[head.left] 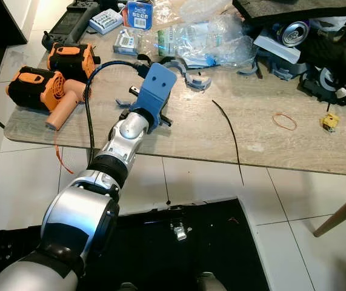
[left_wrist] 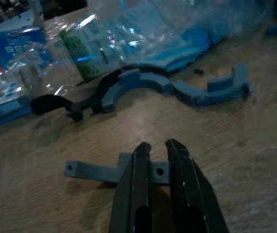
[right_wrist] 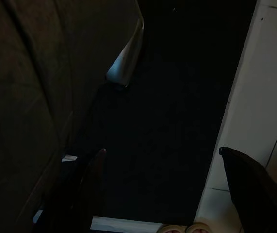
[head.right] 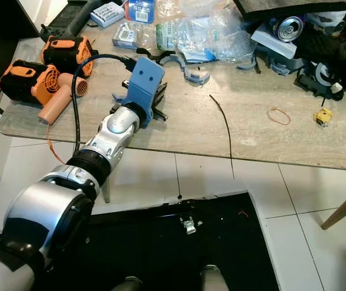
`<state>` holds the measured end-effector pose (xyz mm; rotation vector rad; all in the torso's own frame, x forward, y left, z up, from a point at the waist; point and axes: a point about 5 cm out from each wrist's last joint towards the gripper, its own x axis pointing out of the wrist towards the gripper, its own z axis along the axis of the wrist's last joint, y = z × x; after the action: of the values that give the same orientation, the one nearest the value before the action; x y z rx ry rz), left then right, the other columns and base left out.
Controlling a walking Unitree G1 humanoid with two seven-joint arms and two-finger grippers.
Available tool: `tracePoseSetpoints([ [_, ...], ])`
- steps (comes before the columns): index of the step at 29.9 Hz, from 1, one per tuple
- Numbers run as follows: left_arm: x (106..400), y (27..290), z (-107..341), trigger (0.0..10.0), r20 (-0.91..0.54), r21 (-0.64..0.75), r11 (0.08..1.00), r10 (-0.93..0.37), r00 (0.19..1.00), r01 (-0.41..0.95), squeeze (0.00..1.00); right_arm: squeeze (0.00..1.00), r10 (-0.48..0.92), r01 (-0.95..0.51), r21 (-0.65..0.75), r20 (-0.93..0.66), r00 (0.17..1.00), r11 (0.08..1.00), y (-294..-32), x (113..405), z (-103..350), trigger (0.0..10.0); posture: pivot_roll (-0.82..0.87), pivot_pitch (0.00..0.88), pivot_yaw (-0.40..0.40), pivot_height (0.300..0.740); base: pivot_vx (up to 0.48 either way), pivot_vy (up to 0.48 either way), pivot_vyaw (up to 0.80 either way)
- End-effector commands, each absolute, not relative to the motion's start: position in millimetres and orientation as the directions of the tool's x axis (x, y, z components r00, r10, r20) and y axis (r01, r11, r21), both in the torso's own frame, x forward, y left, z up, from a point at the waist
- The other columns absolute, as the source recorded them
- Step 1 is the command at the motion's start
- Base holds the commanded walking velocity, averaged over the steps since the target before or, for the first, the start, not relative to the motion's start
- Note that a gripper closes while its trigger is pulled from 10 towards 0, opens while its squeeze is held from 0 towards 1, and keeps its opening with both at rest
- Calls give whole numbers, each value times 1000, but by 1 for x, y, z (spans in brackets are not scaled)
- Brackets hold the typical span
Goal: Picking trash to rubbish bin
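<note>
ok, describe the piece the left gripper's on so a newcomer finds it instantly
On the wooden table, near its front edge, the left gripper is over a small blue-grey plastic bracket. It is a flat straight bar with screw holes, unlike the curved blue-grey arcs beyond it.

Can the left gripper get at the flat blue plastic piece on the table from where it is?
Probably yes: the left gripper already straddles the blue plastic piece on the table, fingers nearly closed, nothing between.

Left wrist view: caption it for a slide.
Left gripper nearly shut over a small blue bracket on the wooden table.
</note>
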<state>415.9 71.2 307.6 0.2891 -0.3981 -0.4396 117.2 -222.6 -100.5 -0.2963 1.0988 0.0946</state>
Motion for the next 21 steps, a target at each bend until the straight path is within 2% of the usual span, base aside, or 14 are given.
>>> tracePoseSetpoints([
  [1, 417, 79, 287, 0, 263, 218, 865, -498, 826, 452, 0, 0, 23, -358, -43, -984, 178, 933, -189, 44, -123, 10000, -291, 524, 91, 740, 0, 0, 0],
  [2, 417, 79, 287, 0, 263, 218, 865, -498, 826, 452, 0, 0, 23, -358, -43, -984, 178, 933, -189, 44, -123, 10000, -291, 524, 91, 740, 0, 0, 0],
  [4, 415, 79, 298, 0, 324, 108, 834, -544, 774, 541, 0, 0, 24, -361, -46, -982, 187, 931, -188, 49, -123, 10000, -279, 504, 94, 740, 0, 0, 0],
  [9, 410, 92, 316, 0, 467, -49, 699, -615, 635, 713, 0, 0, 22, -364, -56, -978, 205, 930, -186, 63, -122, 10000, -253, 453, 104, 740, 0, 0, 0],
  [13, 404, 108, 318, 0, 557, -110, 572, -642, 527, 813, 0, 0, 21, -364, -65, -973, 228, 929, -184, 77, -120, 10000, -227, 404, 110, 740, 0, 0, 0],
  [16, 401, 114, 316, 0, 584, -122, 526, -647, 489, 842, 0, 0, 22, -365, -67, -972, 233, 928, -184, 80, -119, 10000, -220, 387, 109, 740, 0, 0, 0],
  [18, 394, 133, 300, 0, 626, -148, 445, -649, 432, 883, 0, 0, 22, -368, -73, -969, 248, 927, -182, 93, -117, 10000, -196, 330, 110, 740, 0, 0, 0],
  [21, 387, 146, 291, 0, 656, -169, 397, -638, 404, 902, 0, 0, 21, -368, -77, -967, 254, 926, -182, 98, -116, 10000, -189, 312, 110, 740, 0, 0, 0],
])
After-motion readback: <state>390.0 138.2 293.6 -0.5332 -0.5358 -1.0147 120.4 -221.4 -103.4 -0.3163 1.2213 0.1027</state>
